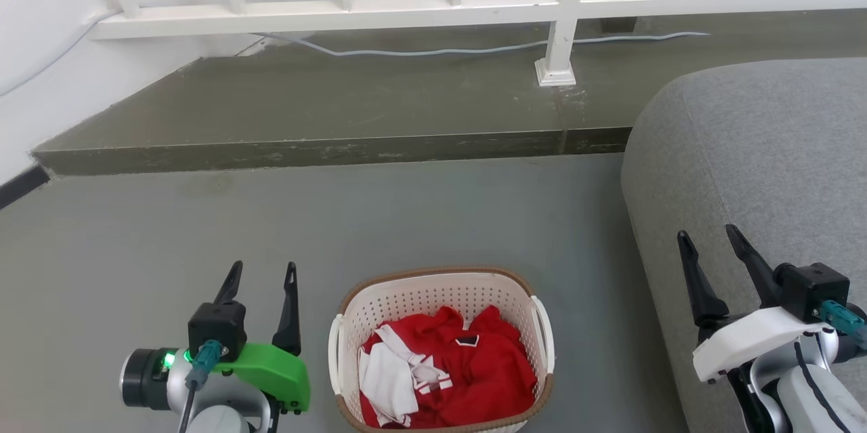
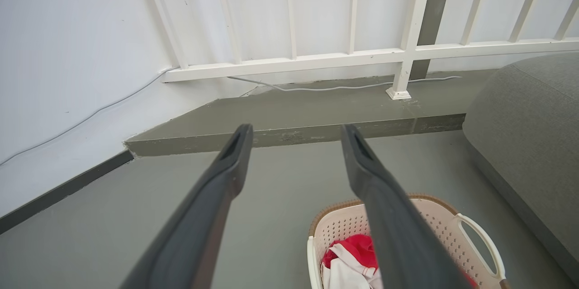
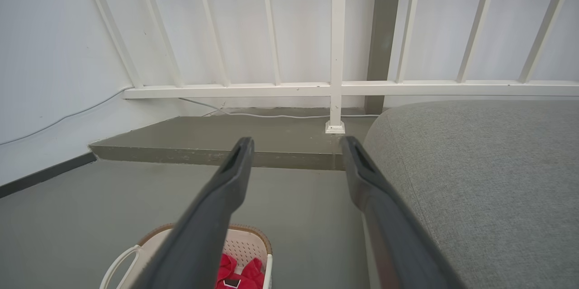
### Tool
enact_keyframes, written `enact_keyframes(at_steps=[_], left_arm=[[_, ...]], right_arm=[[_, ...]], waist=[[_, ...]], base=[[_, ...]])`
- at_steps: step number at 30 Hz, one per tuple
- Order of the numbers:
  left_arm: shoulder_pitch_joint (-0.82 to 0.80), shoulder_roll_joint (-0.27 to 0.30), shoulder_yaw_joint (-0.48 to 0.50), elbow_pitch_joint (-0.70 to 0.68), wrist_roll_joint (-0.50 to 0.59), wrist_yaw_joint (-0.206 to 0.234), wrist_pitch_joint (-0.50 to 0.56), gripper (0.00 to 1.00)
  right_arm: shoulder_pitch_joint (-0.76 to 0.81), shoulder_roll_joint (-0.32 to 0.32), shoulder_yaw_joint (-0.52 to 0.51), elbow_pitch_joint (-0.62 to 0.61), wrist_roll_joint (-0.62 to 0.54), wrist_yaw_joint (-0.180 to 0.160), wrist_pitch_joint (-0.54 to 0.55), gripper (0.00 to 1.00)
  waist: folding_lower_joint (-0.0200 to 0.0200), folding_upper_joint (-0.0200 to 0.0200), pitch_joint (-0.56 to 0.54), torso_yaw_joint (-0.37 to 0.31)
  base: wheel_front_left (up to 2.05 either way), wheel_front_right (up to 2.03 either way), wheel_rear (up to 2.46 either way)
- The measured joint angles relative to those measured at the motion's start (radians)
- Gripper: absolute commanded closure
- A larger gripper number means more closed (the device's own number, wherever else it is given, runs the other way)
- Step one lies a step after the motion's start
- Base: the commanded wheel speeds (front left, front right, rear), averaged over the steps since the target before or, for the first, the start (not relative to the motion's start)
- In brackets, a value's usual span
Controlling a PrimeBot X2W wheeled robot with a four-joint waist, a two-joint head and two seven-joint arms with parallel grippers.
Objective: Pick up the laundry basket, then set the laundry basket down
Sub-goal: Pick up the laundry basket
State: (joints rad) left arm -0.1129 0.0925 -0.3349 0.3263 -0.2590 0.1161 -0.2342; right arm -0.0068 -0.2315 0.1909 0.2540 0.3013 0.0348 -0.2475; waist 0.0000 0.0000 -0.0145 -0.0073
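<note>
At the lower left of the head view, the left claw (image 1: 264, 265) is seen above the grey floor (image 1: 203, 230), its two dark fingers spread apart and pointing up the frame, with nothing held between them. Just to its right, at the bottom centre of the frame, the laundry basket (image 1: 433, 299) is shown standing on the floor, untouched by either claw. Its cream perforated walls are topped by a brown woven-look rim, and a white loop handle (image 1: 544, 335) is seen on each side. The basket is filled with a crumpled red garment (image 1: 488, 365), and a white cloth (image 1: 386, 372) is laid over the garment's left part. At the lower right of the frame, the right claw (image 1: 707, 232) is pictured against a grey fabric sofa (image 1: 765, 148), its fingers likewise parted and empty. Across the top of the frame, a white railing (image 1: 433, 9) is fixed along a raised concrete step (image 1: 339, 108), and a pale cable (image 1: 433, 51) is trailed along the step beneath the railing.
</note>
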Motion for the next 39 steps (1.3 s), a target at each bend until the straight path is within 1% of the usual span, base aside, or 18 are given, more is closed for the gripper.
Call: enact_keyframes(at_steps=[7, 9, 12, 14, 17, 19, 23, 32, 39], left_arm=[[-0.002, -0.006, -0.007, -0.006, 0.019, 0.000, 0.000, 0.00], [-0.006, -0.007, -0.011, -0.011, 0.021, 0.000, 0.000, 0.00], [-0.020, -0.011, -0.015, -0.018, 0.026, 0.000, 0.004, 0.00], [-0.024, -0.014, -0.018, -0.024, 0.026, 0.000, 0.005, 0.00], [-0.028, -0.018, -0.022, -0.033, 0.031, 0.000, 0.005, 0.00], [-0.038, -0.021, -0.024, -0.039, 0.035, 0.000, 0.007, 0.00], [-0.055, -0.028, -0.028, -0.045, 0.035, 0.000, 0.014, 0.00], [-0.086, -0.042, -0.047, -0.042, 0.037, 0.000, 0.024, 0.00], [-0.132, -0.045, -0.060, -0.008, 0.036, 0.000, 0.040, 0.00]], right_arm=[[0.000, 0.000, -0.014, -0.001, -0.002, 0.001, 0.000, 0.00], [0.000, 0.000, -0.016, -0.001, -0.002, 0.008, 0.000, 0.00], [-0.001, 0.000, -0.020, -0.002, -0.002, 0.009, 0.000, 0.00], [-0.003, -0.002, -0.022, -0.002, -0.002, 0.018, 0.000, 0.00], [-0.008, -0.004, -0.025, -0.006, -0.002, 0.018, 0.000, 0.00], [-0.016, -0.007, -0.030, -0.006, -0.002, 0.027, 0.000, 0.00], [-0.040, -0.016, -0.042, -0.011, -0.001, 0.030, 0.000, 0.00], [-0.084, -0.030, -0.061, -0.017, 0.008, 0.047, 0.000, 0.00], [-0.125, -0.037, -0.060, -0.002, 0.017, 0.062, 0.000, 0.00]], waist=[[0.0000, 0.0000, 0.021, 0.006], [0.0000, 0.0000, 0.032, 0.009], [0.0000, 0.0000, 0.052, 0.013], [0.0000, 0.0000, 0.068, 0.016], [0.0000, 0.0000, 0.095, 0.021], [0.0000, 0.0000, 0.115, 0.024], [0.0000, 0.0000, 0.161, 0.031], [0.0000, 0.0000, 0.276, 0.049], [0.0000, 0.0000, 0.370, 0.060]], base=[[0.00, 0.00, 0.00], [0.00, 0.00, 0.00], [0.00, 0.00, 0.00], [0.00, 0.00, 0.00], [0.00, 0.00, 0.00], [0.00, 0.00, 0.00], [0.00, 0.00, 0.00], [0.00, 0.00, 0.00], [0.00, 0.00, 0.00]])
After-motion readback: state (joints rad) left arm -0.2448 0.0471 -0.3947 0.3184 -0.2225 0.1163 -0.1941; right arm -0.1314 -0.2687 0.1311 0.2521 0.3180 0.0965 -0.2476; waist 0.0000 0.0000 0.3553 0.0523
